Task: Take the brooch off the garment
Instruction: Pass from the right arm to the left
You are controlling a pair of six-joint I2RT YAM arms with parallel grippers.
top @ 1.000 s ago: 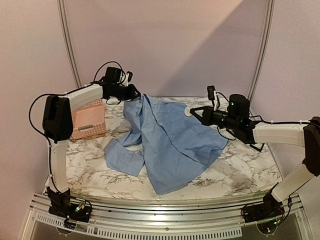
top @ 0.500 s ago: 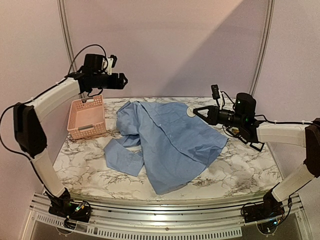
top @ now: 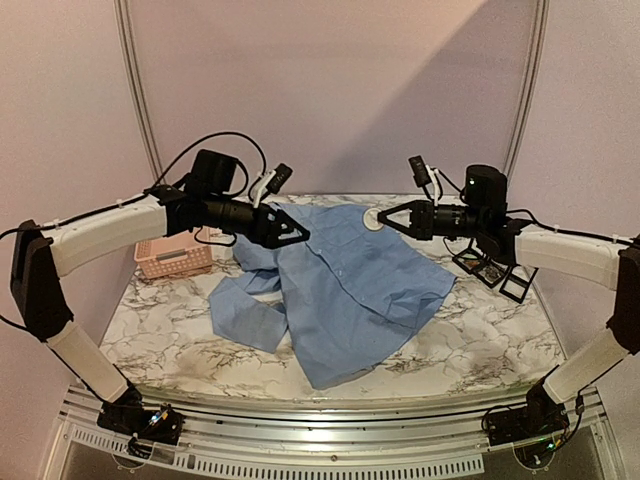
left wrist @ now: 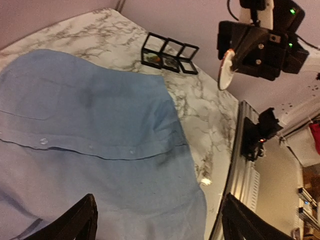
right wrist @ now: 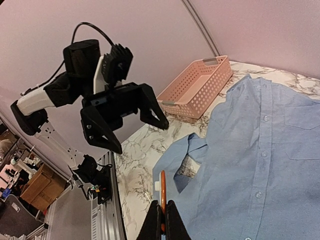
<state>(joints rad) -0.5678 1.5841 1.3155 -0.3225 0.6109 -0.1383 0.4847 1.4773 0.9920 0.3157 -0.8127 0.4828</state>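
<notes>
Right, near to far. The shirt (top: 350, 290) lay spread on the table (top: 470, 350), hem toward your arm bases, one sleeve folded out on the left, placket and buttons facing up. I saw no pin or disc on the cloth in any view.

Your left gripper (right wrist: 141, 136) hung above the far-left part of the shirt, jaws wide apart with nothing between them. It looked clear of the cloth.

The black boxes (left wrist: 169, 50) sat on the right of the table, just beside the shirt's edge. The basket (top: 172, 262) sat on the left, apart from the shirt.

Your right gripper (right wrist: 162, 212) was raised over the far edge of the shirt, jaws pinched together on the brooch (left wrist: 223, 67). That was a thin white disc with a trace of orange at its rim, gripped edge-on. From the left wrist view it hung in the air, apart from the shirt, with no cloth trailing off it.

My read: removal looked done, since the brooch was in your right jaws and off the garment. I couldn't see the clasp side, so I couldn't tell whether the pin was shut.

What's left is small. The task names no drop spot. If you wanted one, the boxes were the nearer option to that arm, but that's a guess.
</notes>
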